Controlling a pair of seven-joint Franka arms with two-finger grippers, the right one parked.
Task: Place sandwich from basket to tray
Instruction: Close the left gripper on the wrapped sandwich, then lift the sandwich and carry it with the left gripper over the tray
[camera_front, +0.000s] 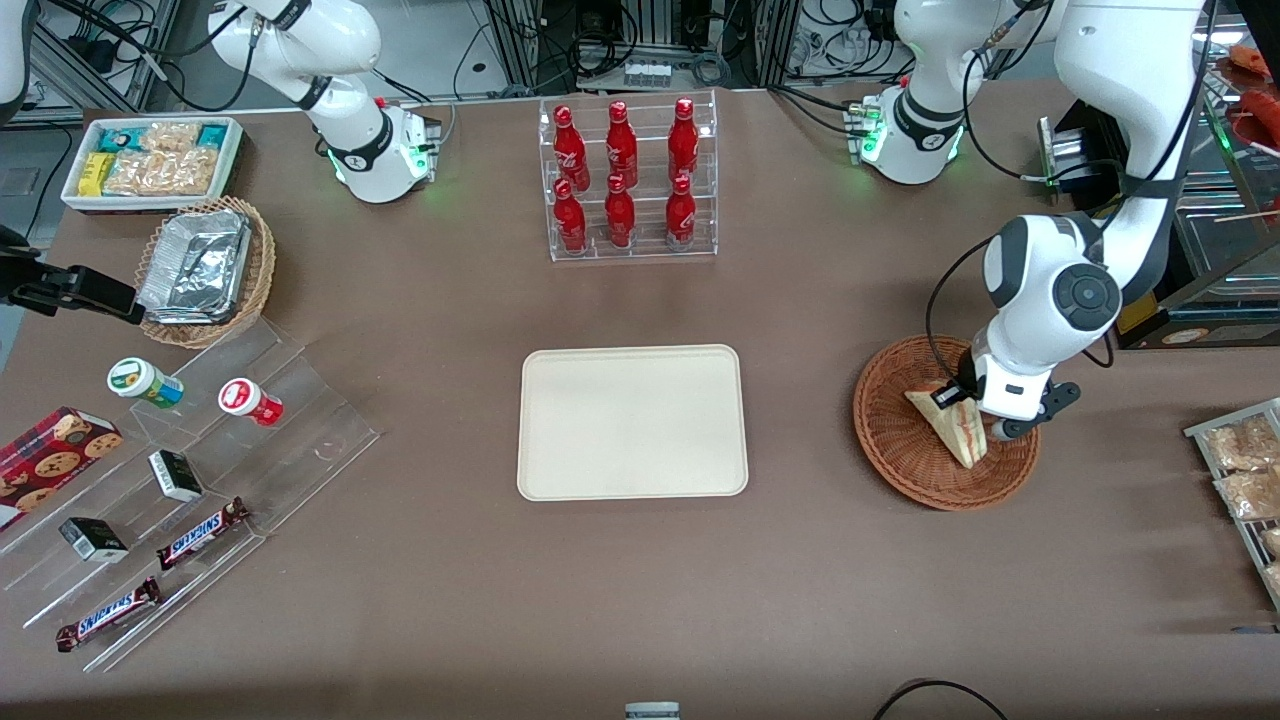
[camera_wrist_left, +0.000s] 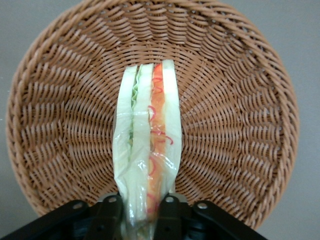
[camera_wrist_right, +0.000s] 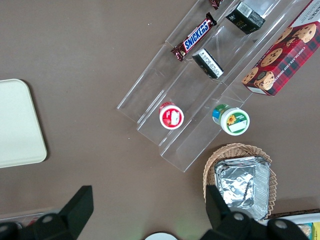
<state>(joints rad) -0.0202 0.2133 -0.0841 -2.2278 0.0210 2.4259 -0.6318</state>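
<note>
Basket (camera_front: 915, 470) sits at the working arm's end, sandwich (camera_front: 950, 420) inside it on edge. Gripper (camera_wrist_left: 142, 212) pinches the sandwich's end, fingers (camera_wrist_left: 111, 212) closed on it. Tray (camera_front: 632, 422) lies well apart, bare table (camera_front: 800, 560) between.

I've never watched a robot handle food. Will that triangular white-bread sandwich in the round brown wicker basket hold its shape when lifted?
Probably soft: the triangular white-bread sandwich looks pinched narrow where the left gripper closes on it. Its clear wrap may be slippery, yet should keep the layers together. It likely sags little, being small, as it leaves the round reddish-brown wicker basket.
</note>
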